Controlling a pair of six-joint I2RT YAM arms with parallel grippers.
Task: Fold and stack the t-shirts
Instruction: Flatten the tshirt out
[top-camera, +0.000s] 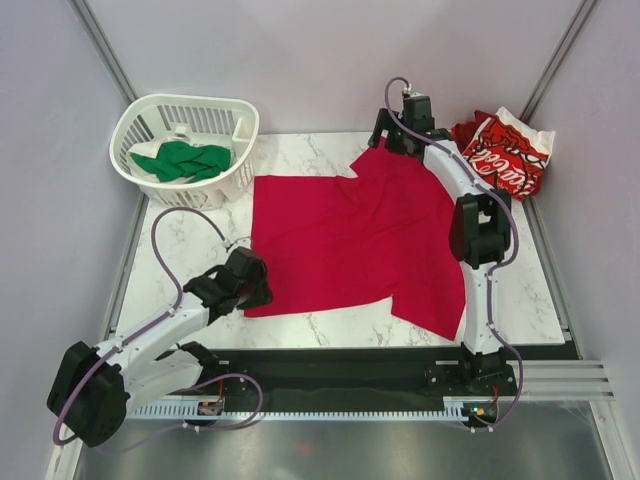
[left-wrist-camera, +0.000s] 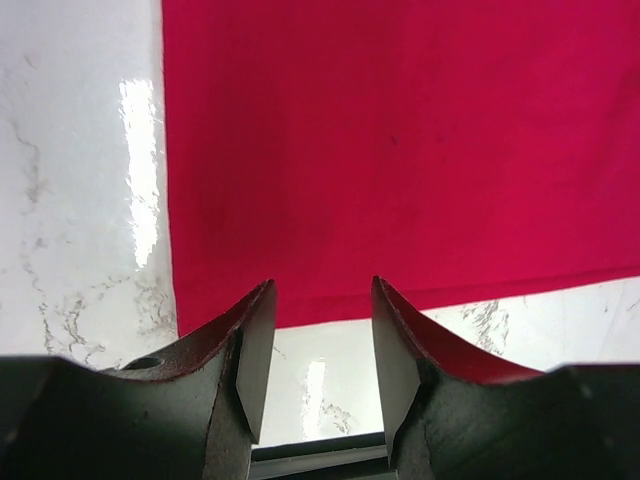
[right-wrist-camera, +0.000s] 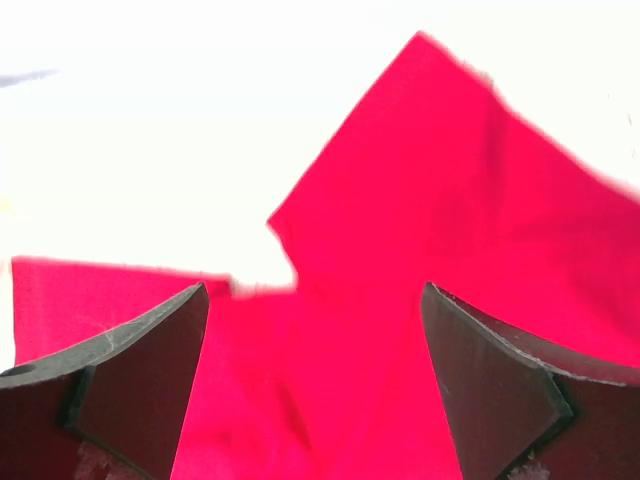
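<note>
Two tools stood spread, empty | left tool (left-wrist-camera: 320, 295) at near corner of crimson t-shirt (top-camera: 350, 235), right tool (right-wrist-camera: 315, 300) over far sleeve | step judged: first fold | next required pinching both edges.

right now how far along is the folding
Done: nothing folded. In hand: the crimson tee lies spread flat, left gripper open at its near hem, right gripper open over its far edge. Left: the green tee in the basket, the red-and-white tee crumpled far right.
</note>
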